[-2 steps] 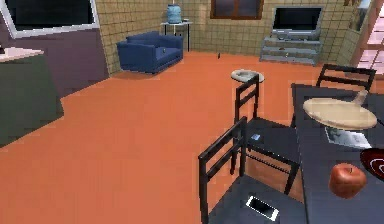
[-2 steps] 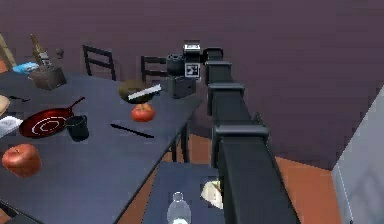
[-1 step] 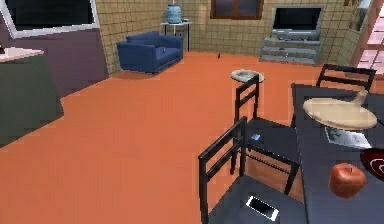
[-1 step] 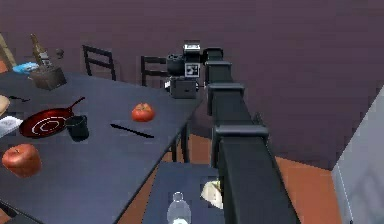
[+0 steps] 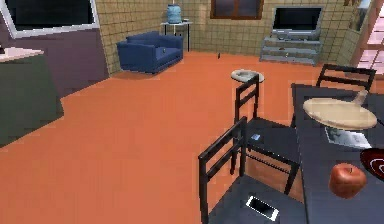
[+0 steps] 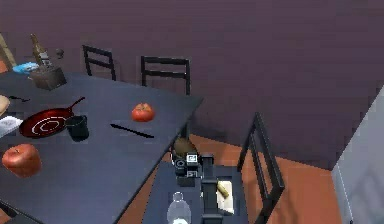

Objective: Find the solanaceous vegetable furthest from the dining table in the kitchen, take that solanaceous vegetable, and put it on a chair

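Most of the forward view is orange floor point(image 5: 130, 140), with a blue sofa point(image 5: 150, 52) and a television point(image 5: 297, 18) against the far tiled wall. Next in bulk is the dark dining table point(image 6: 90, 170), with black chairs along its sides. One chair point(image 6: 160, 198) stands at the table's near corner in the arm side view, and the arm point(image 6: 212, 200) reaches over its seat. The gripper point(image 6: 184, 160) sits at the seat's far edge, by the table corner. With seat and table behind it, I cannot tell whether it holds anything. On the tabletop lie a red pan point(image 6: 40, 125), a dark mug point(image 6: 77, 127) just beside it, and a red, round tomato point(image 6: 143, 112), well apart from the gripper. A pale yellowish lump point(image 6: 225, 190) rests on the seat beside the arm — too small to name.
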### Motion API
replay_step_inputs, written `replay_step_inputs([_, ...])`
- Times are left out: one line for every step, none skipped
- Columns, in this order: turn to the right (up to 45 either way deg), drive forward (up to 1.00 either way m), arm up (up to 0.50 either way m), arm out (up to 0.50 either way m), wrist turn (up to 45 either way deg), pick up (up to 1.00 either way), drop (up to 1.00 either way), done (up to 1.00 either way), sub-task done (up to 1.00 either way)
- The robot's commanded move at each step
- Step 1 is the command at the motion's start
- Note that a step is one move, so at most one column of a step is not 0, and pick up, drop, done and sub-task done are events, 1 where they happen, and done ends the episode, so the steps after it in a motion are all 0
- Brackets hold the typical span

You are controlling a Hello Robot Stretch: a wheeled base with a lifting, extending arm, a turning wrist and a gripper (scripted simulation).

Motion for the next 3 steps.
replay_step_inputs([0.0,0.00,-0.32,0.00,0.0,0.00,0.00,0.00,0.00])
replay_step_inputs([0.0,0.00,0.00,0.00,0.0,0.00,1.00,0.00,0.00])
replay_step_inputs([0.0,0.00,0.10,0.00,0.0,0.00,0.00,0.00,0.00])
